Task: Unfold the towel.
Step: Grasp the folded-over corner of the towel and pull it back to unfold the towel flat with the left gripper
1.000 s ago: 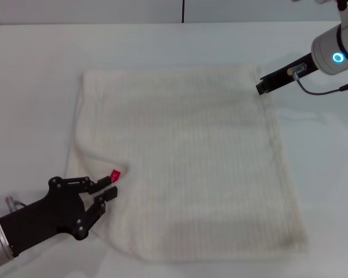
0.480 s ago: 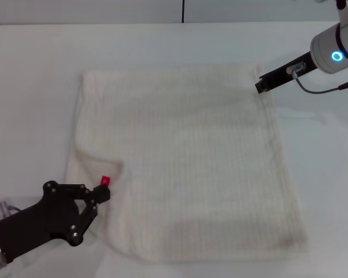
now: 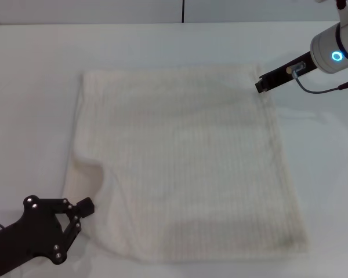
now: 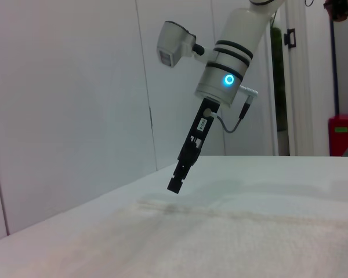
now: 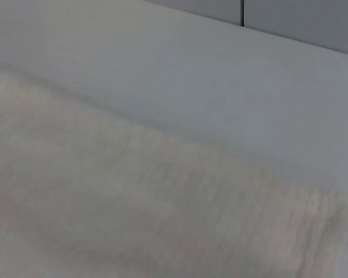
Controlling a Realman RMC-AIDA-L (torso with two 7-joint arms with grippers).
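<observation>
White table [image 3: 35,69], pale wall panels [image 4: 64,104]

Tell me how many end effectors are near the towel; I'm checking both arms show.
2. The left end effector sits beside the near left edge of the towel; the right end effector is at its far right corner.

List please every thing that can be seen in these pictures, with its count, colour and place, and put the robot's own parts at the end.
towel: one, cream-white, spread almost flat in the middle of the table, with a wrinkle near its near-left corner
table: one, white, under the towel and all around it
wall: pale grey panels, behind the table
left gripper: one, black, at the near-left of the table just off the towel's near-left edge, fingers close together with most likely something thin between them
right gripper: one, black on a white arm with a blue light ring, at the towel's far-right corner
</observation>
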